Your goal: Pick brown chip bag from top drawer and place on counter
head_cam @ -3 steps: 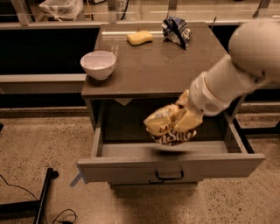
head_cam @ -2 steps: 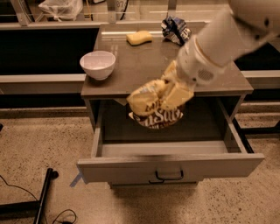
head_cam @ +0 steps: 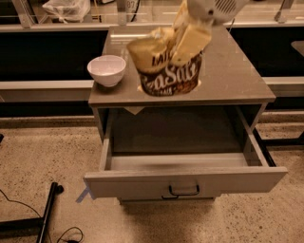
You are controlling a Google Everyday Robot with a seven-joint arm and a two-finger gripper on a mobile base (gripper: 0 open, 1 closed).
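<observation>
My gripper [head_cam: 183, 45] comes down from the top of the camera view and is shut on the brown chip bag [head_cam: 166, 71], a tan foil bag with a dark band and cream "Sea Salt" lettering. The bag hangs upright over the front middle of the counter [head_cam: 232, 76]; I cannot tell whether its bottom touches the surface. The top drawer [head_cam: 185, 182] is pulled fully open below, with its grey front panel and black bar handle toward me. Its inside looks bare.
A white bowl [head_cam: 107, 70] sits at the counter's front left corner, close to the bag. A clear plastic bag [head_cam: 64, 8] lies on the shelf behind at left. A black stand leg and cable [head_cam: 47, 213] lie on the floor at the lower left.
My gripper has lifted the chip bag up out of the drawer and carried it back over the counter. The drawer now looks bare.
</observation>
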